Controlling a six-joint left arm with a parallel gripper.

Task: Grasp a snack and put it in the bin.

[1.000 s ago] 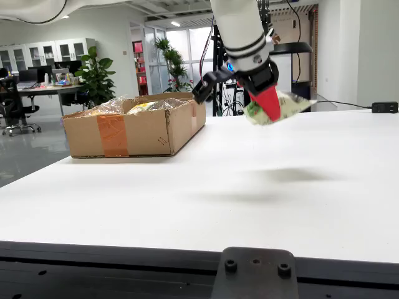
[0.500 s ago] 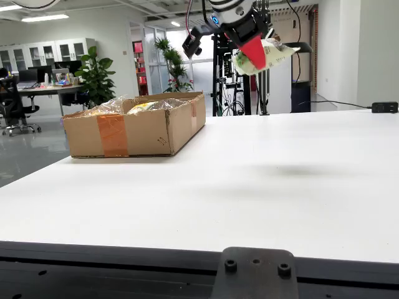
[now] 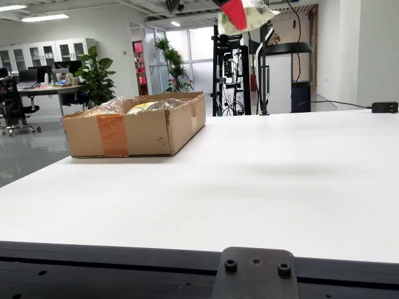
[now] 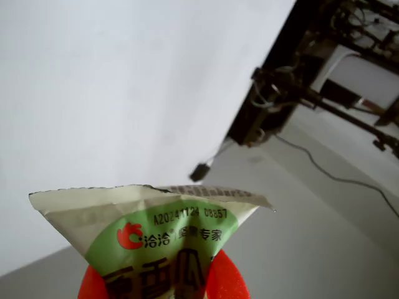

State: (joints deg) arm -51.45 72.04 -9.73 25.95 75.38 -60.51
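Observation:
A snack packet (image 3: 246, 15), pale with green and red print, hangs high above the white table (image 3: 262, 180) at the top edge of the fixed view. The gripper itself is cut off above that frame. In the wrist view the same packet (image 4: 156, 243) fills the bottom, held between orange-red fingers (image 4: 227, 277), so the gripper (image 4: 165, 286) is shut on it. The bin is a shallow cardboard box (image 3: 134, 128) at the table's back left, holding several clear-wrapped snacks (image 3: 146, 106). The packet is well to the right of the box and far above it.
Black equipment racks (image 3: 234, 68) stand behind the table's far edge. A black power adapter (image 3: 384, 107) with a cable lies at the back right. A metal bracket (image 3: 254, 274) sits at the front edge. Office desks and plants (image 3: 96, 75) are far behind.

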